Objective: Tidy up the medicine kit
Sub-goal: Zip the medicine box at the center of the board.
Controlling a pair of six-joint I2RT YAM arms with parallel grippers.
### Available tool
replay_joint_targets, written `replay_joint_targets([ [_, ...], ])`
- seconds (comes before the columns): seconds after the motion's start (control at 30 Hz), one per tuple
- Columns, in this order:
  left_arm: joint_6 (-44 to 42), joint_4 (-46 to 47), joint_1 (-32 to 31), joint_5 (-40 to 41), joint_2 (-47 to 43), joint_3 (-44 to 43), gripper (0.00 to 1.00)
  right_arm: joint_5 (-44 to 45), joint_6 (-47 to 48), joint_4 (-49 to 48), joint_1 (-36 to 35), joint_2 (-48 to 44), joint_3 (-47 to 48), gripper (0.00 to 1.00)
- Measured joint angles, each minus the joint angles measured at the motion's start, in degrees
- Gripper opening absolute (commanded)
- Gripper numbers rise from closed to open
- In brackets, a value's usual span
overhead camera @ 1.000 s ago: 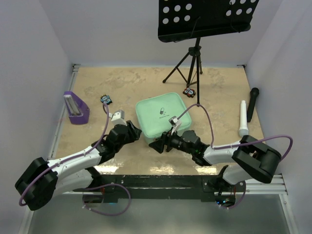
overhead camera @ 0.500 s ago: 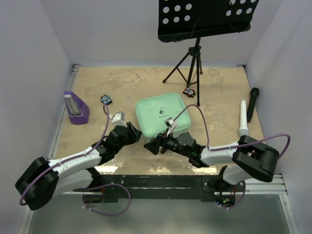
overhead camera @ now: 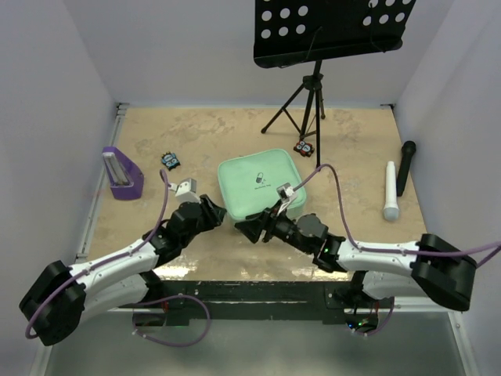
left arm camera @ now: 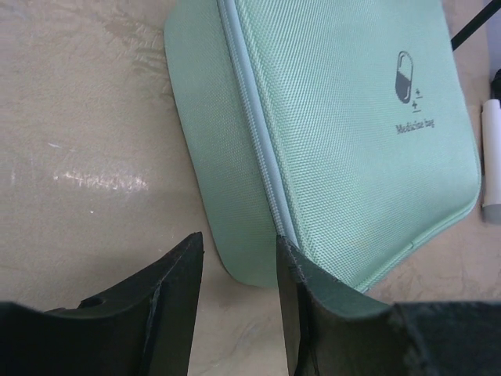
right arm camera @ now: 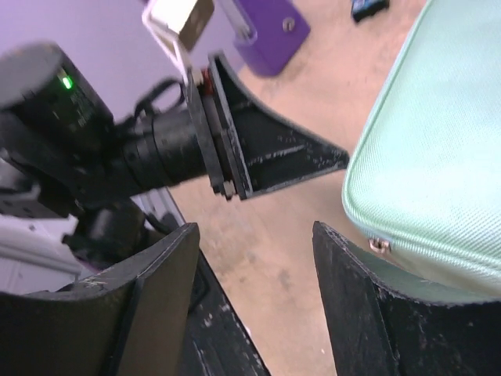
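The medicine kit (overhead camera: 262,184) is a mint-green square case lying zipped shut in the middle of the table, its pill logo facing up. My left gripper (overhead camera: 219,215) is open and low at the kit's near-left corner. In the left wrist view the corner of the kit reaches in between the fingers of the left gripper (left arm camera: 239,239), with bare table beside it. My right gripper (overhead camera: 243,229) is open in front of the kit's near edge, pointing left. Close to its right finger (right arm camera: 352,282) hangs the kit's zipper pull (right arm camera: 380,244).
A purple stand (overhead camera: 121,174) sits at the left, with a small dark item (overhead camera: 171,160) near it. A black music stand (overhead camera: 313,86) rises behind the kit, with another small item (overhead camera: 304,147) at its foot. A white microphone (overhead camera: 390,190) and a black microphone (overhead camera: 405,166) lie on the right.
The right arm has stretched lower and further right at its elbow, and its gripper has risen at the kit's near edge and narrowed a little. The left arm has barely moved.
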State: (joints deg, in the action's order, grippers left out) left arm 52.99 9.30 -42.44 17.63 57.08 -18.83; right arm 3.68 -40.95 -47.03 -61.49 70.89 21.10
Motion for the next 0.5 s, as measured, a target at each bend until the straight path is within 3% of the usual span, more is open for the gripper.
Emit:
replay_joint_targets([
  [0.17, 0.0, -1.4, 0.0, 1.4, -5.6, 0.0, 0.47, 6.2, 1.8, 8.3, 1.2, -5.4, 5.3, 0.58],
  [0.3, -0.3, -0.1, 0.0, 0.7, -9.2, 0.9, 0.53, 7.3, 3.4, 13.0, 5.6, -3.1, 9.7, 0.44],
  [0.5, -3.7, 8.8, -0.5, -7.7, -11.2, 6.7, 0.61, 6.6, 5.9, 18.4, 11.8, 4.3, 14.0, 0.24],
])
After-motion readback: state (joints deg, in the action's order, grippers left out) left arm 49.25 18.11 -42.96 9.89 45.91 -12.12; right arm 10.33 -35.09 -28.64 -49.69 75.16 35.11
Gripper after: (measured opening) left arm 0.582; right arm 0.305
